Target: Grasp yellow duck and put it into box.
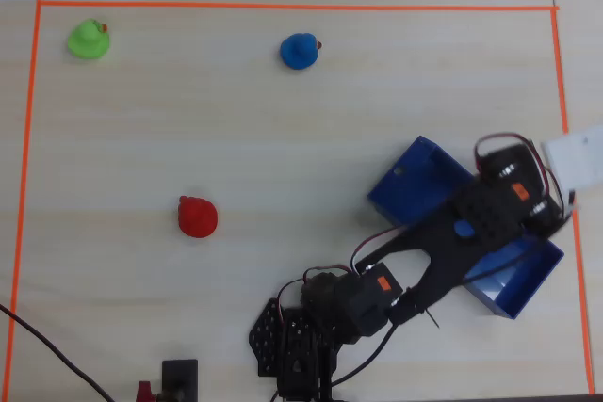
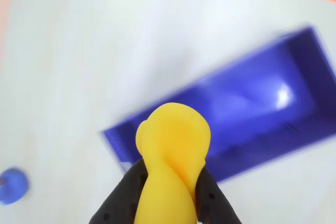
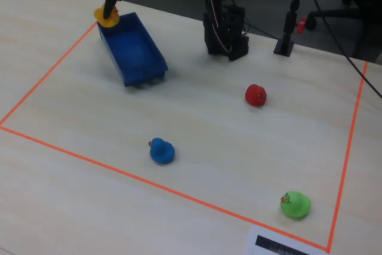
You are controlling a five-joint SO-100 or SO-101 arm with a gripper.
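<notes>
We see the box [image 3: 134,58] lying long-ways inside the orange tape border [image 3: 48,88], near a corner, with open table around its other sides. Our gripper [image 2: 168,182] is clamped on the yellow duck [image 2: 170,150], 2 fingers [image 2: 123,198] pinching its sides, holding it above the box's far end.

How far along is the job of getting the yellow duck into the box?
Done: the gripper has grasped the yellow duck and lifted it off the table. In hand: it hangs at the far end of the box in the fixed view. Left: release; the duck is not yet inside.
</notes>
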